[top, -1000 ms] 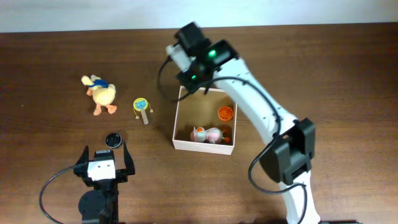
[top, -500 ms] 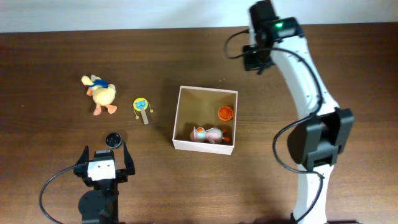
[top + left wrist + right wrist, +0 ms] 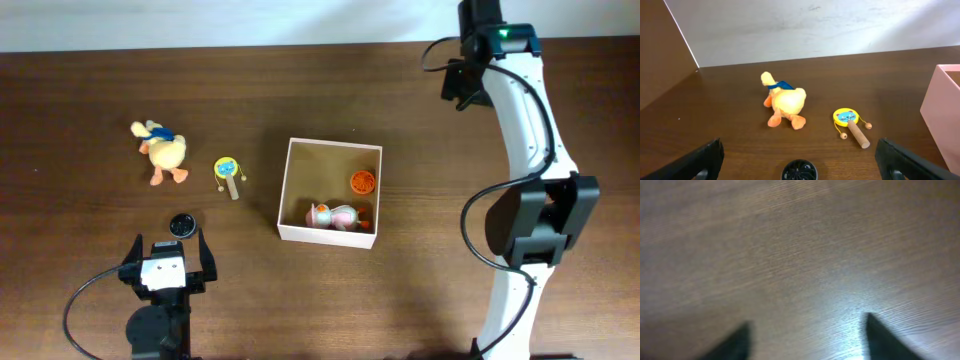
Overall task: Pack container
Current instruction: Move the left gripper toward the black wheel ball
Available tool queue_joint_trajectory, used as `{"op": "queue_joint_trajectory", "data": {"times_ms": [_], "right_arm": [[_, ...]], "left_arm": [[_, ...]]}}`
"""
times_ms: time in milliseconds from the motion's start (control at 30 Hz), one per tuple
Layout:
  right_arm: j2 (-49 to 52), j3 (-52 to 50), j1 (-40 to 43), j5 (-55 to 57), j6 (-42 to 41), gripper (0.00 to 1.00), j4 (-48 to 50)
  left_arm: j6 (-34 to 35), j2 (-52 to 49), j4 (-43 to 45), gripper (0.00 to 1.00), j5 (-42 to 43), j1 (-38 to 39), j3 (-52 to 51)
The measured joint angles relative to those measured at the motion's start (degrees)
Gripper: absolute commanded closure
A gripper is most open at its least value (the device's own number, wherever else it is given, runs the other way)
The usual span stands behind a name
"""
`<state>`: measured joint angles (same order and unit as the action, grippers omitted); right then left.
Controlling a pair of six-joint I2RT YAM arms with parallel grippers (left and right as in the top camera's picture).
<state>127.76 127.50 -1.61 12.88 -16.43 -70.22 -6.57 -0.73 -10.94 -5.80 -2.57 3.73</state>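
One square container [image 3: 320,175], white walls, tan floor, toys [image 3: 335,215] inside

blurred table [image 3: 790,255], no container in view

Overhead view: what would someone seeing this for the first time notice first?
The white-walled container sits mid-table with an orange toy and a pale pink toy inside. To its left, a yellow plush duck, a little rattle drum and a black disc lie loose on the wood. The tall white right arm reaches to the table's far edge, well clear of the box.
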Motion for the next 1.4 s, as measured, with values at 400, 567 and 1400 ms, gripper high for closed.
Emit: {"op": "queue_joint_trajectory", "data": {"times_ms": [400,567,1400], "right_arm": [[0.0,0.0,0.72,-4.35,-0.11,0.01,2.16],[0.0,0.0,0.72,-4.44,-0.07,0.01,2.16],[0.0,0.0,0.72,-4.85,-0.09,0.01,2.16]], "left_arm": [[0.02,0.0,0.0,0.01,0.0,0.0,0.0],[0.0,0.0,0.0,0.01,0.0,0.0,0.0],[6.19,0.04,22.21,0.01,3.93,0.0,0.55]]}}
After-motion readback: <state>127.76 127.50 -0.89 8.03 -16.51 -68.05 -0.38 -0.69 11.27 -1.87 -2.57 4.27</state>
